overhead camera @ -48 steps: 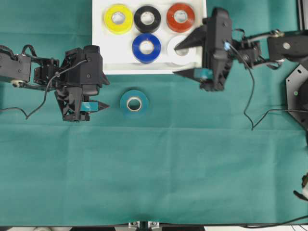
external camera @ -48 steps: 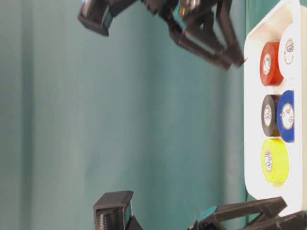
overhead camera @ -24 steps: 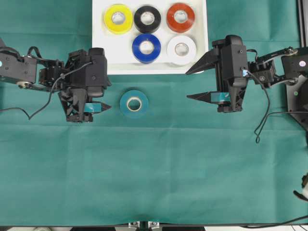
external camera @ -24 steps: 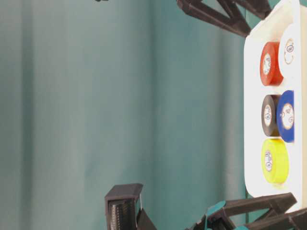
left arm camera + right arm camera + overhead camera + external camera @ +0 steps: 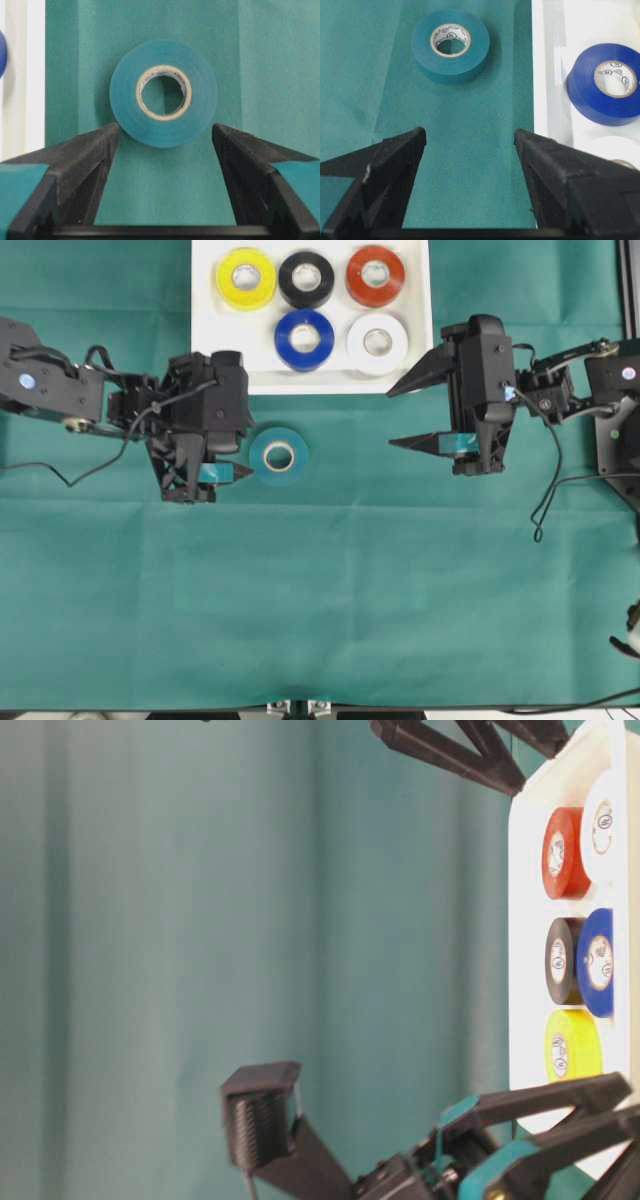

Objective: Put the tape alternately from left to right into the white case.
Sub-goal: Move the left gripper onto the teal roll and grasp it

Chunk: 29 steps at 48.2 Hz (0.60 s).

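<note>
Right now the teal roll (image 5: 279,454) lies flat on the green cloth (image 5: 320,610), just below the white case (image 5: 225,350) and apart from its rim, the only roll of the six outside it. Inside the case five rolls lie flat: yellow (image 5: 246,278), black (image 5: 306,278) and orange-red (image 5: 375,275) along the far row, blue (image 5: 305,338) and white (image 5: 377,341) in the near row (the near left corner of the case shows bare white).

Closing in from the left is the left gripper (image 5: 228,455), jaws spread wide and holding nothing. From its wrist camera the teal roll (image 5: 164,93) sits dead centre ahead, just beyond the two black fingertips (image 5: 102,142), which flank it on either side without touching it that I can see. A strip of the case (image 5: 22,75) runs down the left edge of that view.

Over on the right, the right gripper (image 5: 400,415) hangs above the cloth beside the case's near right corner, jaws likewise wide apart and empty. Its wrist view looks across bare cloth (image 5: 465,150) to the teal roll (image 5: 450,45), with the blue roll (image 5: 606,82) in the case to the right.

The table-level view shows the case (image 5: 530,900) on edge along the right side, the left arm's gripper (image 5: 590,1115) low in the frame.
</note>
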Each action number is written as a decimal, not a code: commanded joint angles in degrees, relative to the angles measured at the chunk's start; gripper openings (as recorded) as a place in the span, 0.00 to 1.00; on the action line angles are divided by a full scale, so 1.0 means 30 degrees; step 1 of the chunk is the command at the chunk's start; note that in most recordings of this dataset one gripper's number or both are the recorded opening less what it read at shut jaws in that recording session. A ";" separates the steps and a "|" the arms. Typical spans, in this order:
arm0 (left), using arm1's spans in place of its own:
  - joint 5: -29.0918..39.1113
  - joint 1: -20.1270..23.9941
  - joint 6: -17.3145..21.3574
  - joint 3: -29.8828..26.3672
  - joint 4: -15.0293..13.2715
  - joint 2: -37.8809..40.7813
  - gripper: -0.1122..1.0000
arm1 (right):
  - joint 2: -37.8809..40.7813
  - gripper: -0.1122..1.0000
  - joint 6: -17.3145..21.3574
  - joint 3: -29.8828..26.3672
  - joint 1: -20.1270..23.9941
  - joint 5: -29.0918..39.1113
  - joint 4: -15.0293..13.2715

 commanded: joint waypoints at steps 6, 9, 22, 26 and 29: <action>-0.0850 -0.0410 0.0000 -0.0879 -0.0029 0.0674 0.93 | -0.0264 0.81 0.0000 -0.0088 0.0059 -0.0146 0.0000; -0.0820 -0.0586 -0.0029 -0.1084 0.0000 0.0908 0.93 | -0.0264 0.81 0.0000 -0.0088 0.0059 -0.0146 0.0000; -0.0879 -0.1230 -0.0059 -0.1406 -0.0029 0.1699 0.93 | -0.0176 0.81 0.0059 -0.0029 0.0059 -0.0146 0.0000; -0.0967 -0.1230 -0.0059 -0.1436 0.0000 0.1992 0.93 | -0.0146 0.81 0.0059 -0.0059 0.0059 -0.0146 0.0000; -0.1055 -0.1230 -0.0029 -0.1494 -0.0029 0.2168 0.93 | -0.0117 0.81 0.0059 -0.0059 0.0059 -0.0146 0.0000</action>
